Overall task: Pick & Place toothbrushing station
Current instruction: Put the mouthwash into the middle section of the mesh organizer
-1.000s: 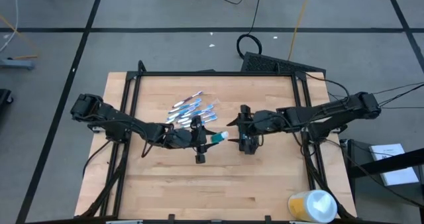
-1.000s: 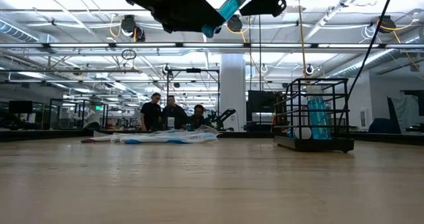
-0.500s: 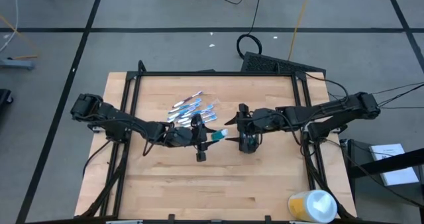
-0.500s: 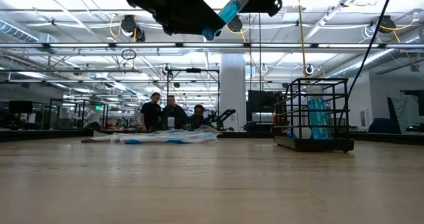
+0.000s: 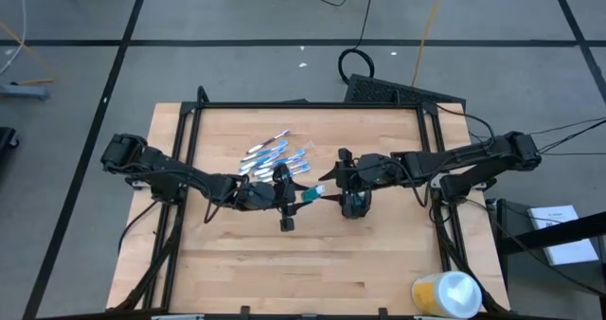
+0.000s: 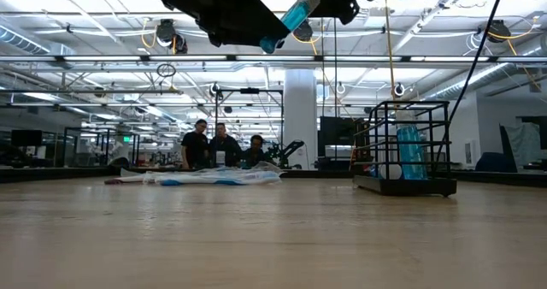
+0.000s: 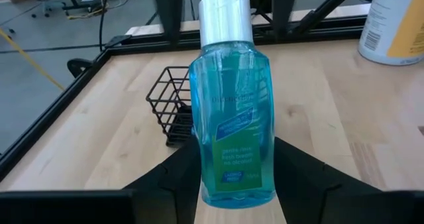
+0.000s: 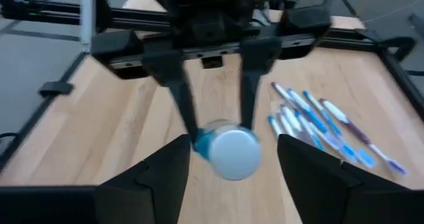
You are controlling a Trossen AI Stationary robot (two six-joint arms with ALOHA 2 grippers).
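We hold a small bottle of blue liquid (image 7: 228, 105) in the air over the middle of the worktop (image 5: 379, 254), gripped low on its body by the left gripper (image 5: 284, 195), whose jaws are clenched on both sides of it. The silver cap points toward the right gripper (image 5: 343, 189), which faces it from close by with its jaws spread on either side of the cap, not yet closed on anything, so this looks like a handover in the air.

The bottle is rigid, smooth plastic, light but liquid-filled, so we judge it may slip or swing if pinched only at the cap. The safer hold is on the flat shoulders just under the cap, squarely across the width.

The black wire-mesh cup (image 7: 171, 105) stands with another bottle of blue liquid in it on the worktop below and beyond the bottle, and the blue-and-white toothbrushes (image 5: 275, 155) lie in a loose pile nearby, well clear of both grippers.
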